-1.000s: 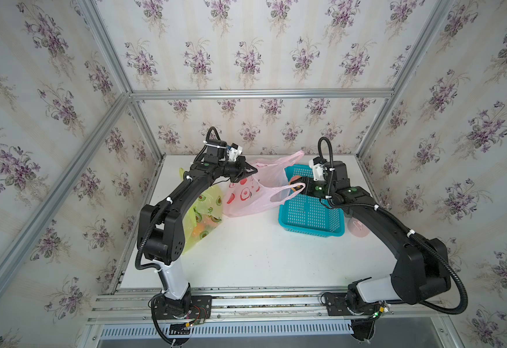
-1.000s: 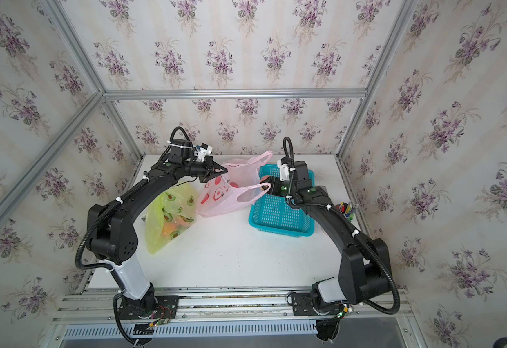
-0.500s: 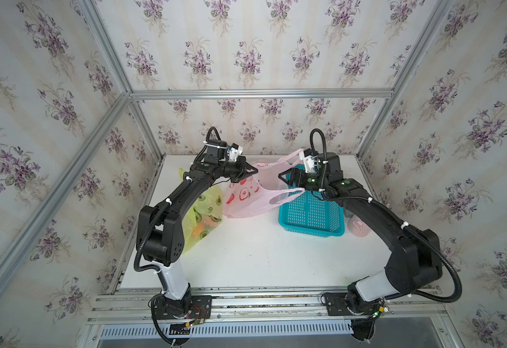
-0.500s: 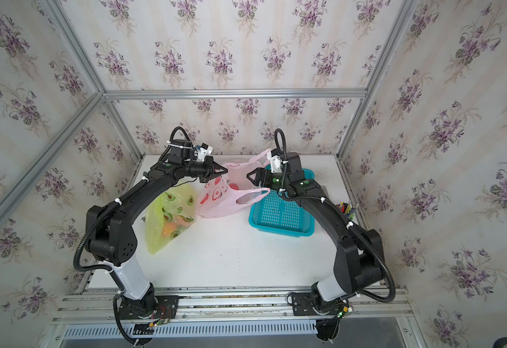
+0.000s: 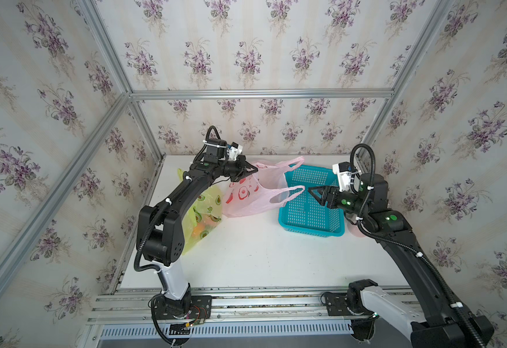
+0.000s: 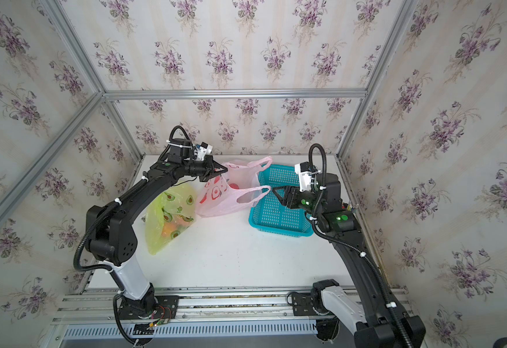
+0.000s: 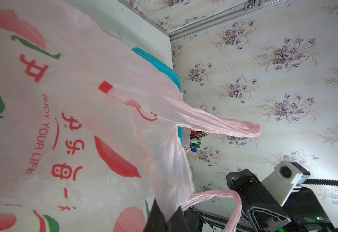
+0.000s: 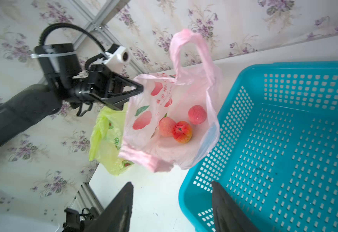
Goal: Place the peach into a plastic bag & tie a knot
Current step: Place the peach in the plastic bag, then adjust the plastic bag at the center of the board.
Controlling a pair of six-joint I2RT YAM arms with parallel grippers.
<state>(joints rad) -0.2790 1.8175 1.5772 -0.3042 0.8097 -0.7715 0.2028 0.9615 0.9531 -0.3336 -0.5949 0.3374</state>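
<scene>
My left gripper is pressed together on the upper rim of the pink bag, a pinch of thin film caught between its fingertips. The right wrist view shows that tip biting the edge of the bag's mouth and holding that side up. My left arm reaches forward and across from its base in a long bend. Its wrist is level and high above the table, over the yellow-green bag that lies beside the pink one.

My right gripper is spread, and nothing sits between its two dark fingers. It hovers above the near-left corner of the blue basket and points at the open mouth of the bag. Its tip is just beside the nearer handle loop. I cannot tell whether it touches the loop. My right forearm rises from the rail, and the wrist is turned sideways towards my other arm.

The peaches are inside the pink bag. Three of them rest on its bottom, two touching and the third a little apart. The bag leans against the basket's left wall with its mouth gaping. The farther handle loop stands up free, and the handles are not knotted.
</scene>
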